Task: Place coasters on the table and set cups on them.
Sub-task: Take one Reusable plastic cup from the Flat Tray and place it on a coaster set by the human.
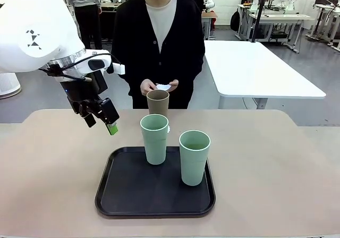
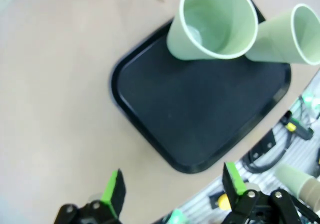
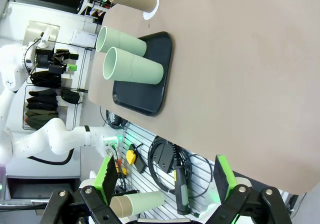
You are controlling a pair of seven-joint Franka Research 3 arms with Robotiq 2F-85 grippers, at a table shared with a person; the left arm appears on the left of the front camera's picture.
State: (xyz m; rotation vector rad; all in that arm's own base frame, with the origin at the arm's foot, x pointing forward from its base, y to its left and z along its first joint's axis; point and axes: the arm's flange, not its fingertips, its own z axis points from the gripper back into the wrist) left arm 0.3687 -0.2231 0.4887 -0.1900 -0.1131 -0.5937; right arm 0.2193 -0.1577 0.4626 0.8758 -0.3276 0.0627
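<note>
A tan-brown cup [image 1: 158, 102] stands on the table [image 1: 53, 169] just beyond the black tray, on a white scalloped coaster [image 1: 168, 128] whose edge peeks out. Two mint green cups [image 1: 154, 138] [image 1: 194, 156] stand upright on the tray. Across the table the person's hands hold more white coasters [image 1: 162, 86]. My left gripper [image 1: 101, 118] hangs open and empty above the table, left of the tray. The left wrist view has its fingers [image 2: 114, 191] wide apart with the tray beyond them. My right gripper [image 3: 165, 176] is open and empty, off the table's edge.
The black tray [image 1: 133, 190] lies in the middle of the table near my side. A white table [image 1: 255, 68] stands behind on the right. Bare tabletop lies left and right of the tray. Cables and a spare cup [image 3: 137, 203] sit below the table edge.
</note>
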